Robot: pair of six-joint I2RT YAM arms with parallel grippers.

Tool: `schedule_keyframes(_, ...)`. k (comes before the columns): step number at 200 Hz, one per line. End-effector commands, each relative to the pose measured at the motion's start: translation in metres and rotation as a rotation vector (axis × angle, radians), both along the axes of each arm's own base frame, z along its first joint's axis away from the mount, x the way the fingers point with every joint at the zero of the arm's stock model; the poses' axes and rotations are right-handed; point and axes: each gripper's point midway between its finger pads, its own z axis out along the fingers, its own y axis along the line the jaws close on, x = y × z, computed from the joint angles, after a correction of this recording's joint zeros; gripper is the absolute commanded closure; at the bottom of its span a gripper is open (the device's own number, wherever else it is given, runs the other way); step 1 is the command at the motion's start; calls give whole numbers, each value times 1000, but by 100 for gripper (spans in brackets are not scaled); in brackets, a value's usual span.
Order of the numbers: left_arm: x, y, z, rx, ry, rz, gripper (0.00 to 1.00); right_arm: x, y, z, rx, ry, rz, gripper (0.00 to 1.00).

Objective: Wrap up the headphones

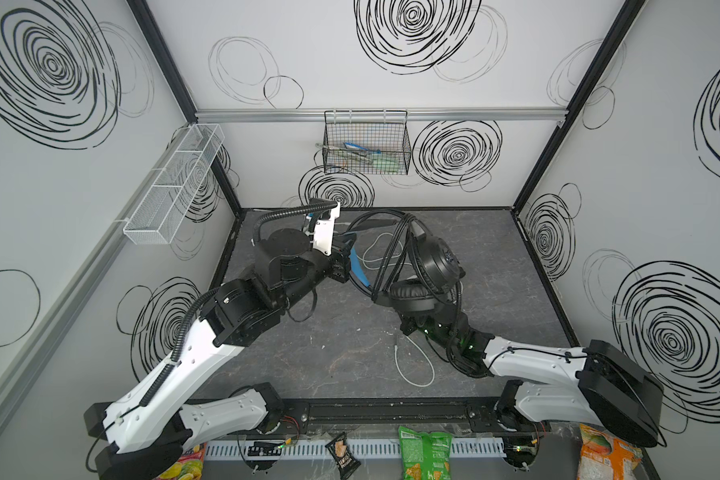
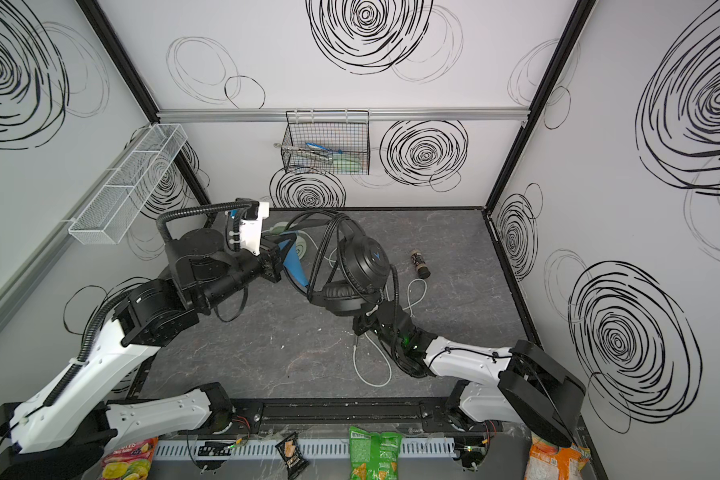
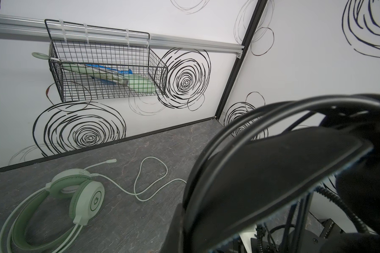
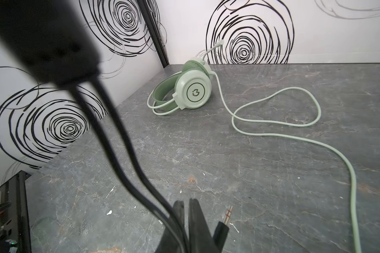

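Black headphones (image 1: 433,266) hang from the closed left claw (image 1: 348,262); right claw (image 4: 187,215) pinches shut on their cable (image 4: 119,124).

Wire basket (image 1: 366,124) (wall-hung), mesh rack (image 1: 171,189), chip bag (image 1: 425,457)

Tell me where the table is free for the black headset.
Free: the right side, between the bottle and the right wall; the front left, between the left arm and the white cable loop. Crowded: the back left, with the green headset, and the middle, crossed by its cable.
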Motion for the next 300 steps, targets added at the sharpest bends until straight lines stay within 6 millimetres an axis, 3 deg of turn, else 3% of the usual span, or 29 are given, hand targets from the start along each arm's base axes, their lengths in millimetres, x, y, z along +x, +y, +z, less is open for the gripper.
schedule_keyframes(1, 10, 7, 39, -172, -93, 43, 100, -11, -2, -9, -39, 7, -16, 92)
schedule_keyframes(60, 52, 21, 14, -243, -82, 177, 100, -55, 26, -24, -164, -15, 22, 94)
schedule_keyframes(119, 61, 10, 4, -325, -42, 153, 100, -63, 68, -24, -271, -73, 37, 98)
schedule_keyframes(164, 74, 40, -21, -208, -71, 308, 100, -96, 95, 14, -345, -207, 92, 98)
schedule_keyframes(208, 86, 62, -45, -49, -109, 431, 100, -123, 80, 73, -313, -279, 102, 98)
schedule_keyframes(268, 83, 67, -69, 76, -105, 452, 100, -118, 38, 145, -221, -413, 54, 97)
schedule_keyframes(300, 74, 62, -87, 171, -87, 424, 100, -103, 26, 167, -264, -440, 17, 96)
